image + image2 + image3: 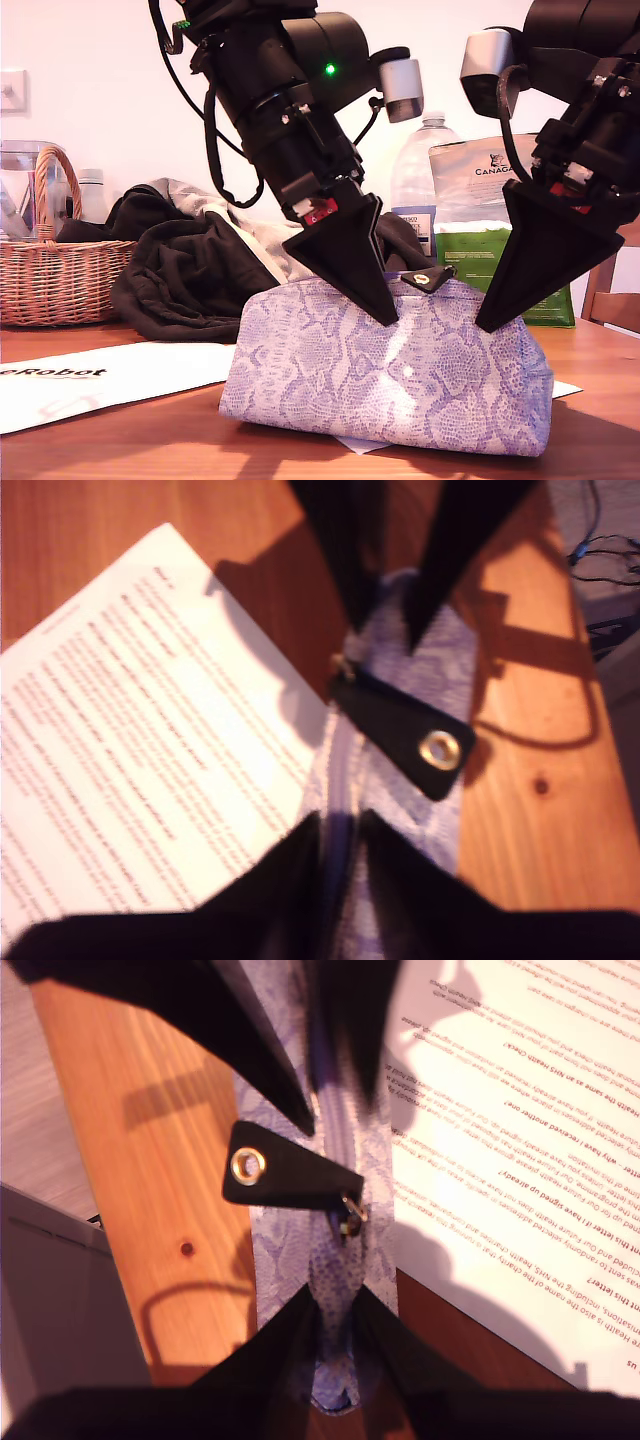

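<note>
My first gripper [386, 312] has its two black fingers drawn almost together, pinching the zip ridge along the top of the pouch [400, 385]. The first wrist view shows the zip running up between the fingertips. My second gripper [489, 322] nips the same ridge in the same way, fingers close on the cloth. In the exterior view it stands at 3 o'clock from my first gripper, nearer that end of the pouch. Between the two grippers the black pull tab [425, 278], with its metal eyelet [438, 748], lies flat on the zip, and its slider end is toward my second gripper. The pouch is lilac with a snakeskin print and sits on the wooden table [600, 400], filling the exterior view from the centre toward 6 o'clock. A printed letter [520, 1140] lies on the table just beside it. In the exterior view a white sheet [100, 385] lies at 9 o'clock from the pouch and a heap of dark clothes [190, 270] at 10 o'clock. A wicker basket [55, 275] sits farther out that way. A water bottle [425, 170] and a green-and-white bag [490, 200] stand behind the pouch at 1 o'clock.
</note>
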`<move>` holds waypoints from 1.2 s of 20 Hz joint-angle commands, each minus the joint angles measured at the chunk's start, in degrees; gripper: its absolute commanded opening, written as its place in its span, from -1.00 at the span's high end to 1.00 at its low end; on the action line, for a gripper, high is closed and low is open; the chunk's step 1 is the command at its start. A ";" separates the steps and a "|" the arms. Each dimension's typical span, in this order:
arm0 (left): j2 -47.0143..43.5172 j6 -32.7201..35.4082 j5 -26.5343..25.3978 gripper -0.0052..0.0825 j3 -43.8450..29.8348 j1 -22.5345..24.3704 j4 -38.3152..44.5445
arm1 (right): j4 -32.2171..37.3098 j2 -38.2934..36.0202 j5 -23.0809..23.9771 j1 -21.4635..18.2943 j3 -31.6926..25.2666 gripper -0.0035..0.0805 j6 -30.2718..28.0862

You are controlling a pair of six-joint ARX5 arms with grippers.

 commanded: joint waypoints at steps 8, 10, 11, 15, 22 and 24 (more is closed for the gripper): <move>-8.11 -1.51 -8.59 0.23 0.76 0.02 -4.24 | 0.20 0.72 -0.33 0.59 -0.31 0.95 0.02; -10.54 -6.19 -10.60 0.36 0.76 0.02 -6.69 | 0.22 0.72 -0.35 0.59 -0.31 0.95 0.02; -11.67 -8.48 -10.86 0.49 0.76 0.02 -8.46 | 0.22 0.72 -0.33 0.59 -0.31 0.95 0.02; -15.32 -21.81 -5.55 0.93 0.76 0.11 -13.49 | 0.33 0.72 -0.33 0.59 -0.31 0.95 0.04; -23.21 -42.21 -2.27 0.93 -12.94 -0.33 9.99 | 0.61 0.72 0.39 0.59 -0.31 0.95 0.22; -28.04 -48.54 -2.29 0.93 -22.23 -0.57 21.51 | 0.61 0.72 0.85 0.59 -0.31 0.95 0.26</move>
